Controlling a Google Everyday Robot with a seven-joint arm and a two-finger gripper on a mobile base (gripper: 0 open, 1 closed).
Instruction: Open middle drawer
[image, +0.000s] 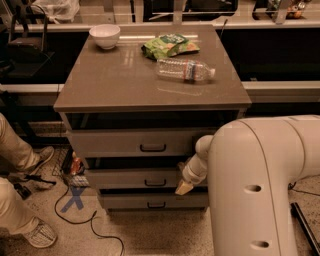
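**A:** What does the camera view show?

**B:** It looks down on a grey-brown cabinet with a flat counter (125, 85) on top and three drawers stacked at the front. A white bowl (105, 36) stands at the counter's far left corner. A green snack bag (170, 46) lies near the far edge, and a clear water bottle (185, 70) lies on its side just in front of the bag.

**A:** Where is the middle drawer?

**B:** The middle drawer (125, 178) sits between the taller top drawer (115, 142) and the bottom drawer (130, 201). It has a small black handle (155, 183) at its centre, and a dark gap shows above its front.

**A:** And the gripper?

**B:** The gripper (184, 187) is at the right end of the middle drawer's front, low against it and well to the right of the handle. A tan tip points down and to the left. I cannot tell whether it is spread or closed, or whether it touches the drawer. The bulky white arm (260, 185) fills the lower right and hides the cabinet's right side.

**A:** Anything else?

**B:** A person's legs (15, 150) in light trousers are at the left edge, with a shoe (40, 234) on the speckled floor. A blue cross mark (75, 197) and a dark cable (100, 230) lie nearby.
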